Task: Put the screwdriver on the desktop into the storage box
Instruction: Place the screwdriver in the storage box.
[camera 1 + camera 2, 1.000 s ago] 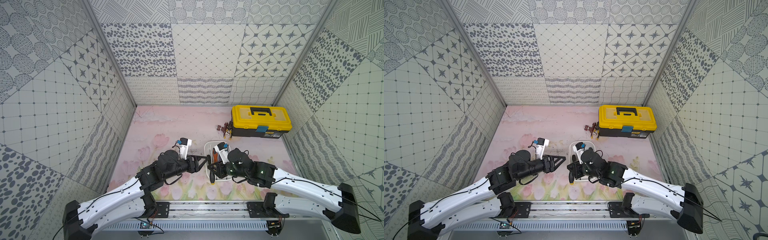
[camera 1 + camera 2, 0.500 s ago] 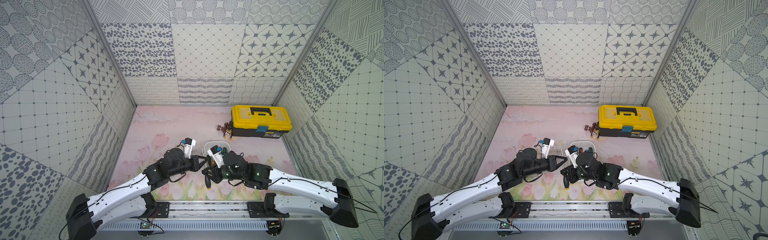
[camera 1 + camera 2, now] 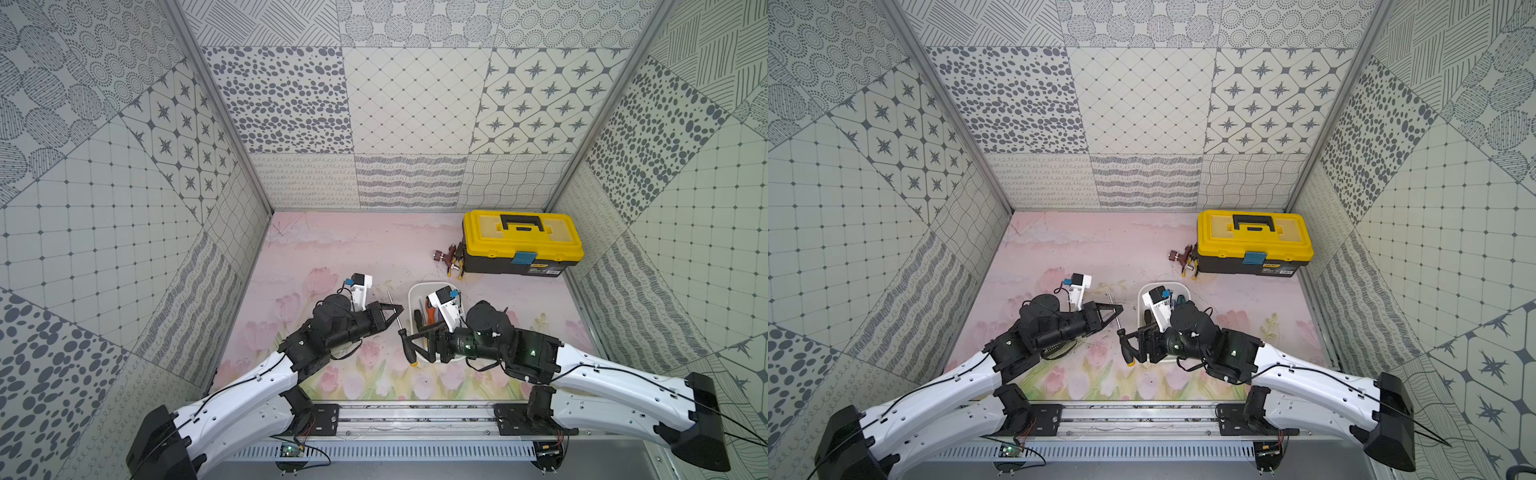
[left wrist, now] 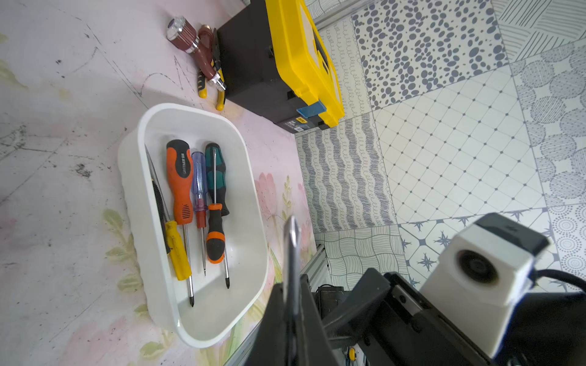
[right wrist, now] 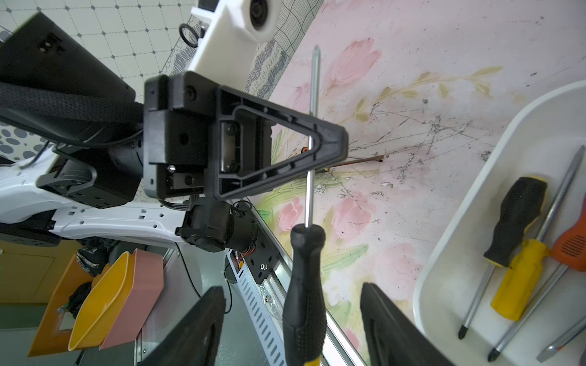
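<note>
While my left jaws clench the shaft of the black-handled screwdriver (image 5: 304, 279) above the tabletop (image 3: 353, 249), my right jaws stand released either side of its handle, just beside the white storage box (image 4: 244, 228), which holds several other screwdrivers (image 4: 179, 183).

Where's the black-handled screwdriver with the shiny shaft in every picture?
Both top views: the black-handled steel screwdriver sits low centre.
Left wrist picture: just its shaft, lower middle.
Right wrist picture: handle lower middle, shaft running upward.
Shared landmark: the shallow white plastic storage box beside it.
</note>
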Controlling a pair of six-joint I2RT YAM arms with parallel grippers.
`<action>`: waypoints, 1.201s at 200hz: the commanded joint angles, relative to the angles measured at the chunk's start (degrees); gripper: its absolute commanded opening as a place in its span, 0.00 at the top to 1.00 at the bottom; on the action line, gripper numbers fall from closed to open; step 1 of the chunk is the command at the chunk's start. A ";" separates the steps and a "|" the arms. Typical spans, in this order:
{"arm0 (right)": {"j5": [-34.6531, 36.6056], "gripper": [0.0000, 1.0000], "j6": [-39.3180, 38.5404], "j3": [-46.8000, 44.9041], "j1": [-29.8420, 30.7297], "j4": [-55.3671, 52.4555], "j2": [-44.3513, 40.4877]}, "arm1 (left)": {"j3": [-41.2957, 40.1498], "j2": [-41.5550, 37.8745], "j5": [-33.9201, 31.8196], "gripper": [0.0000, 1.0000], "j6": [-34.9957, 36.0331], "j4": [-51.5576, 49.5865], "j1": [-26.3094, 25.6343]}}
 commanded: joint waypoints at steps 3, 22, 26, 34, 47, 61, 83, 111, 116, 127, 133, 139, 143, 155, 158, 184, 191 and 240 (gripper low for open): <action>-7.28 0.26 1.94 -1.92 -0.32 6.06 2.25 | -0.64 -1.99 1.10 1.00 -3.21 5.07 1.83; -7.56 0.26 2.07 -1.73 -0.38 6.67 3.71 | -0.95 -2.27 1.56 1.00 -3.68 5.53 2.39; -7.54 0.26 2.02 -1.77 -0.36 6.70 3.78 | -0.91 -2.41 1.64 1.00 -3.69 5.61 2.58; -7.56 0.28 1.95 -1.74 -0.33 6.96 3.79 | -1.01 -2.65 1.68 1.00 -3.65 5.39 2.81; -7.88 0.32 2.04 -1.88 -0.36 7.45 3.56 | -1.06 -3.20 1.39 1.00 -3.22 4.67 3.08; -8.92 0.35 2.08 -1.82 -0.34 7.64 3.58 | -1.16 -3.60 0.97 1.00 -3.05 4.05 3.28; -10.47 0.36 2.32 -1.91 -0.35 8.44 4.38 | -2.07 -3.67 1.21 1.00 -4.14 5.94 3.63; -9.76 0.44 2.60 -1.74 -0.36 8.87 5.31 | -2.46 -2.93 2.03 1.00 -5.00 7.48 3.71; -9.52 0.46 2.59 -1.74 -0.33 8.92 5.47 | -2.47 -2.89 2.16 1.00 -5.14 7.66 3.69; -9.35 0.50 2.52 -1.52 -0.31 8.74 5.48 | -2.60 -2.92 2.23 1.00 -5.40 8.01 3.71; -9.27 0.51 2.50 -1.39 -0.33 8.62 5.51 | -2.64 -2.89 2.30 1.00 -5.49 8.17 3.74; -9.05 0.51 2.36 -1.30 -0.41 8.43 5.57 | -2.68 -3.00 2.34 1.00 -5.55 8.36 3.78; -8.88 0.50 2.42 -1.28 -0.43 8.29 5.57 | -2.81 -2.95 2.43 1.00 -5.69 8.50 3.74; -8.66 0.49 2.54 -1.12 -0.64 7.93 5.89 | -2.89 -2.77 2.66 1.00 -5.91 8.88 3.78; -8.72 0.49 2.48 -1.14 -0.69 7.91 5.92 | -2.90 -2.72 2.65 1.00 -5.93 8.96 3.78; -8.76 0.49 2.83 -1.07 -1.13 7.91 7.05 | -3.10 -2.24 2.93 1.00 -6.33 9.74 3.77; -8.68 0.51 2.96 -1.03 -1.17 7.91 7.15 | -3.11 -2.14 2.95 1.00 -6.38 9.81 3.78; -6.49 0.94 2.49 -1.80 -1.85 6.63 4.79 | -2.69 -2.35 0.25 0.95 -5.50 5.17 3.78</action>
